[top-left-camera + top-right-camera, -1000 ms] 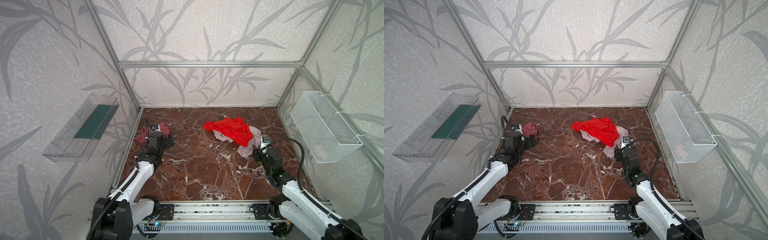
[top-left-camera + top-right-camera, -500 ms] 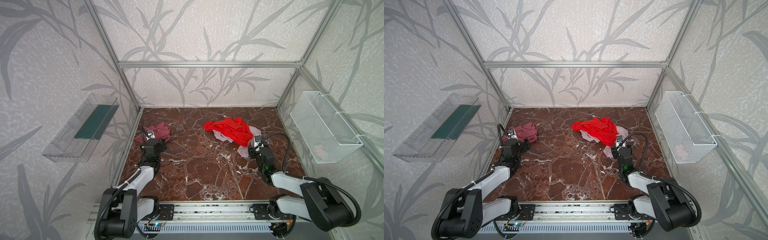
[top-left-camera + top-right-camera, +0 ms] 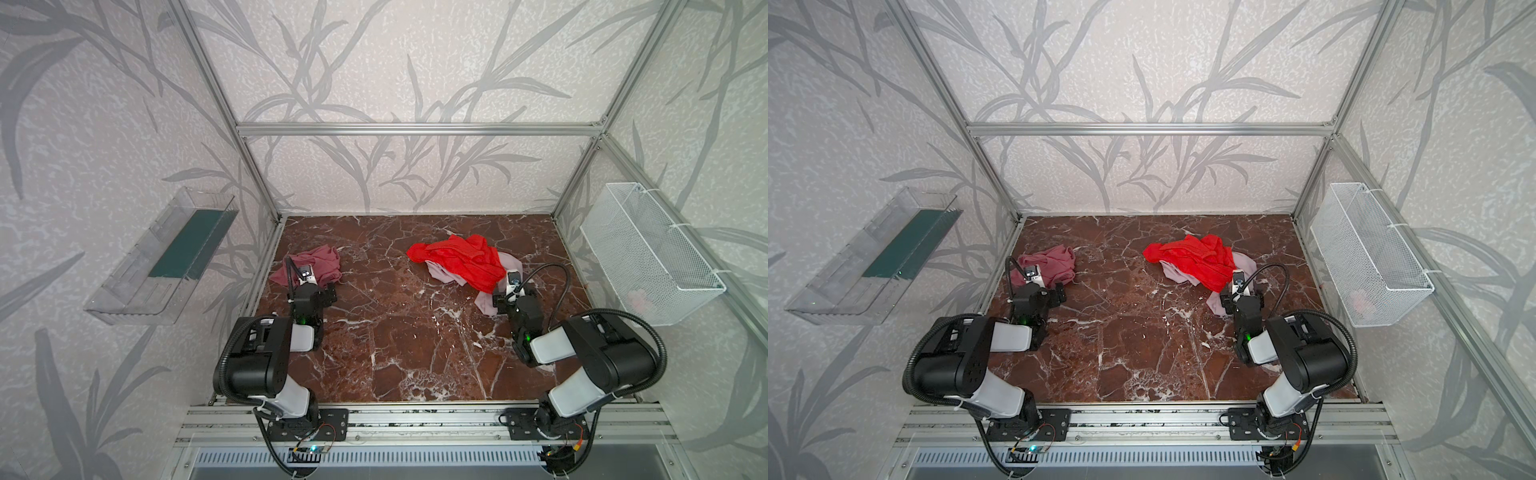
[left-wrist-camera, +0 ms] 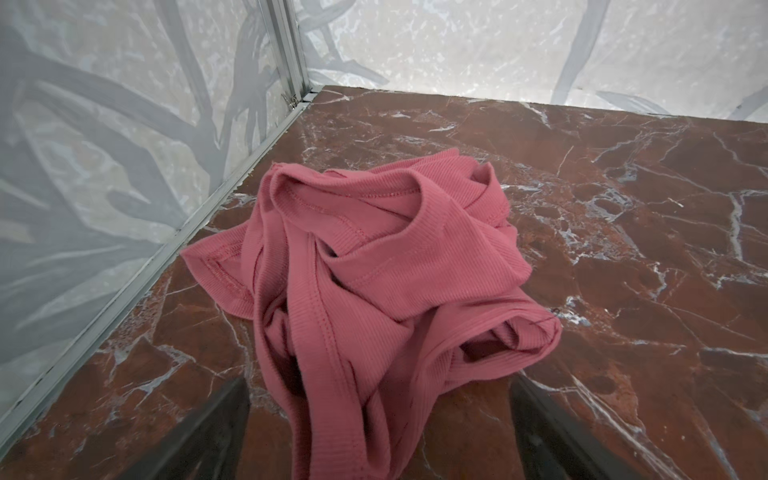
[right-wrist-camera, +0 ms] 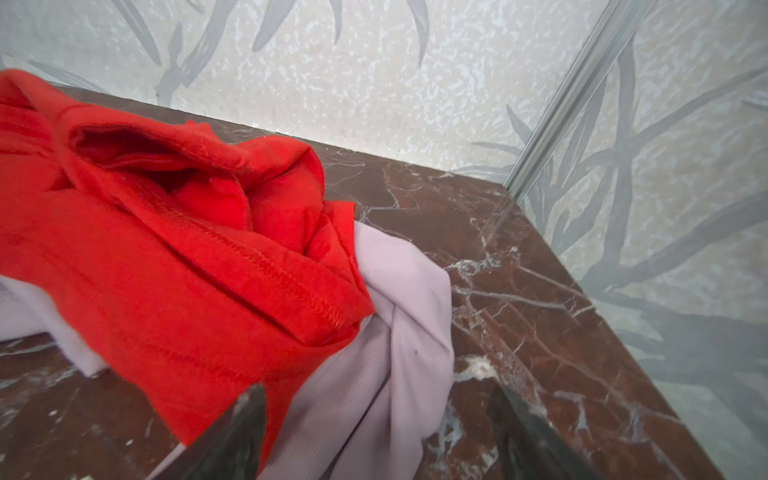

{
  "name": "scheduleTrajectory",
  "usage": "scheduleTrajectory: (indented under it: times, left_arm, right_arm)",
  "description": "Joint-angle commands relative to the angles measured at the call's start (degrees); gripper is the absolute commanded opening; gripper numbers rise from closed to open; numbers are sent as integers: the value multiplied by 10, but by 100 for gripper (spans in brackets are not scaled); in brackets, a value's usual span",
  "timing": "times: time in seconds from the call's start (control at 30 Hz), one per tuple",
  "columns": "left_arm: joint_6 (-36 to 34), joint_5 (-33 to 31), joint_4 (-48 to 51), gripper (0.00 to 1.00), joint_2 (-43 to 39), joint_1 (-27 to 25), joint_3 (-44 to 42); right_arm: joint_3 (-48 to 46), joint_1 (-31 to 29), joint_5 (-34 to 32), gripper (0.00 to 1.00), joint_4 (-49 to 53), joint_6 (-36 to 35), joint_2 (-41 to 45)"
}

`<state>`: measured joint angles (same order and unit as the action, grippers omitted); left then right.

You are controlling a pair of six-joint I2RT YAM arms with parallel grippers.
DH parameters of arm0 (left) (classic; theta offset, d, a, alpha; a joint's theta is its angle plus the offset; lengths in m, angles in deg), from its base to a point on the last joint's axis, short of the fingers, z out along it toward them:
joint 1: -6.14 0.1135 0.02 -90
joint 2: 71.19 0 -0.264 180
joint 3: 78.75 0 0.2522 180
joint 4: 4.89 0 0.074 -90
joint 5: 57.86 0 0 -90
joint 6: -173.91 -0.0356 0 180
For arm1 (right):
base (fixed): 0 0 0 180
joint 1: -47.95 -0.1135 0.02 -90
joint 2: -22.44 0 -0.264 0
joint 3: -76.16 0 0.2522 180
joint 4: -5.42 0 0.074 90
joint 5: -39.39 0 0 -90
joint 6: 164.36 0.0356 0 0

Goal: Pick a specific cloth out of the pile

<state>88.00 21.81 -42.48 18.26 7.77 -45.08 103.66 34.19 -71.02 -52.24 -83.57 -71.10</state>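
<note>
Both spread apart: left end effector at the cloth, well apart from the pile; right end effector at that pile.

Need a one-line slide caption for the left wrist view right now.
Open left gripper faces the crumpled dusty-rose cloth on the marble table, a trailing fold lying between its fingers.

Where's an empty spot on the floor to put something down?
The middle of the brown marble floor is bare, between the dusty-rose ribbed cloth at the left wall and the bright red cloth heaped on the pale lilac cloth. The front strip is bare too. Crowded: close around both heaps.
</note>
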Motion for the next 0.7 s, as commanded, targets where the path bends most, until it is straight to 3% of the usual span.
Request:
scheduleTrajectory:
  times: [0.0, 0.13, 0.67]
  left_arm:
    - [-5, 13, -37, 96, 1, 4, 9]
    - [-9, 13, -49, 97, 4, 4, 7]
    - [-8, 13, -47, 96, 3, 4, 7]
  right_arm:
    - [27, 4, 8, 88, 27, 12, 7]
    - [46, 16, 23, 99, 63, 21, 8]
    - [40, 12, 12, 99, 46, 18, 6]
